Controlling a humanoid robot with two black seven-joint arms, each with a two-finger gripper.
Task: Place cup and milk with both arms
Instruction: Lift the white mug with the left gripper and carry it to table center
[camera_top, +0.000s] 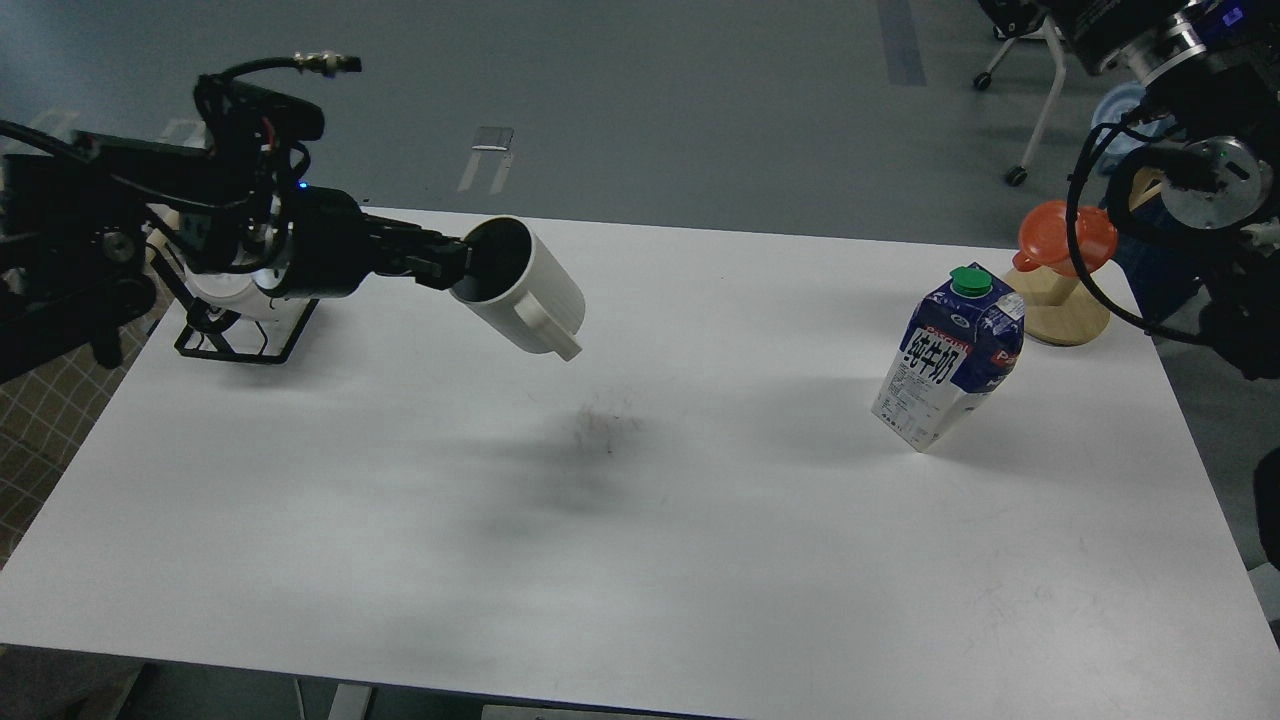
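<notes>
Jaws of the left gripper (450, 272) are closed on the rim of the white ceramic mug with the dark grey interior (522, 287), one finger inside the mouth and the other outside as far as I can tell, so the mug hangs clear above the desk. It lies tilted: its long axis runs from the jaws out to the right and slightly down, open mouth towards the jaws, handle on the underside at the far end. Below it, on the white desk (640, 560), sits only its soft shadow and a faint dark smudge; that stretch beneath the mug looks free for setting it down, which would need the mug turned upright first, I judge.

Well to the right of those jaws stands the tall blue-and-white gable-top milk carton with the green screw cap (950, 355), resting on the desk and leaning somewhat, its long axis near vertical. It is apart from both arms. The right arm is clearly nearer to it, but the right gripper's jaws are not visible; only dark housings and cables show at the upper right edge.

Just beyond the carton an orange-red plastic cup (1066, 236) sits on a round wooden stand (1062, 310). Behind the left jaws, a black wire rack (240, 345) stands at the desk's edge. Farther off lie grey floor and a wheeled chair base (1015, 110).
</notes>
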